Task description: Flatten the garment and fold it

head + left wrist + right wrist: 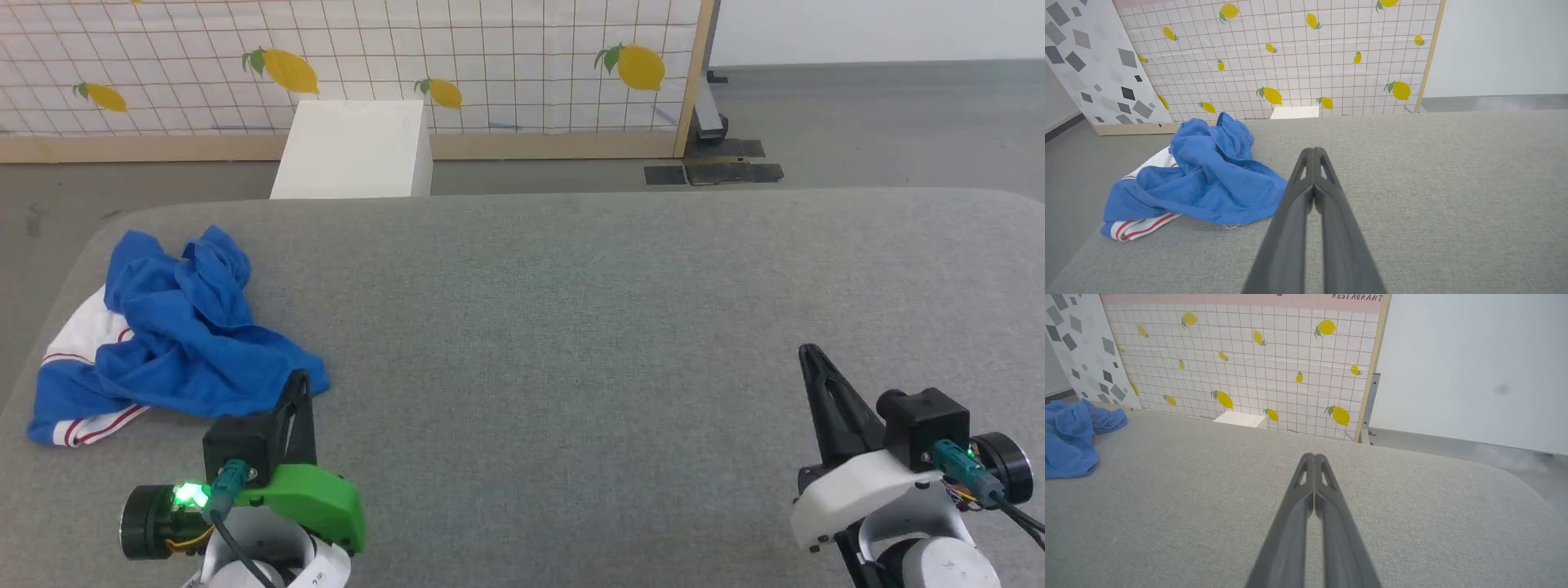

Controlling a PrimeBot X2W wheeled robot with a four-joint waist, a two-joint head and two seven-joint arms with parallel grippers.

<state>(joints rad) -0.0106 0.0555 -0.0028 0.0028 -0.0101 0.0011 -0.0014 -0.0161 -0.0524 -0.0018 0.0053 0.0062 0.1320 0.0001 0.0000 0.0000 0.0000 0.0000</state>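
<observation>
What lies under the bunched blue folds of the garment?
Red-striped white trim pokes out beneath the blue folds of the garment, which rests on the grey padded surface. Anything deeper in the heap is covered.

The garment (1067, 445) runs off the right wrist view's left edge, most of it out of frame.

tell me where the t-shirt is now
Head view: the blue T-shirt lies crumpled at the left edge of the grey surface, ahead of the left tool.
</observation>
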